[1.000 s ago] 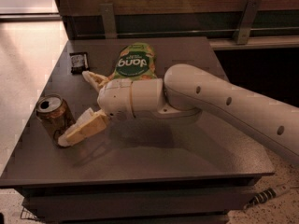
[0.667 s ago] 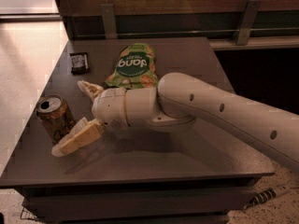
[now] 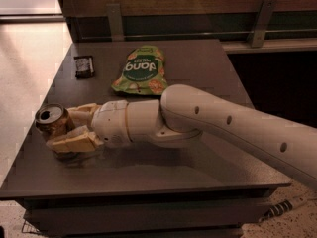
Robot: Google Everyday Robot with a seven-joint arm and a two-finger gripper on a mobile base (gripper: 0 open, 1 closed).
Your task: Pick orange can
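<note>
The orange can (image 3: 51, 122) stands upright near the table's left edge, with its silver top showing. My gripper (image 3: 62, 129) has reached it from the right. One finger (image 3: 81, 111) lies at the can's far side and the other finger (image 3: 72, 143) at its near side, hiding the can's lower part. The fingers are still closing on the can, which still rests on the table (image 3: 198, 182).
A flat green snack bag (image 3: 140, 71) lies at the back middle of the table. A small dark packet (image 3: 83, 66) lies at the back left. The table's left edge is just beyond the can. A wooden wall with metal brackets runs behind the table.
My gripper has moved left to the can. The fingers, wide apart before, have come closer together on either side of it. The can has shifted slightly.
</note>
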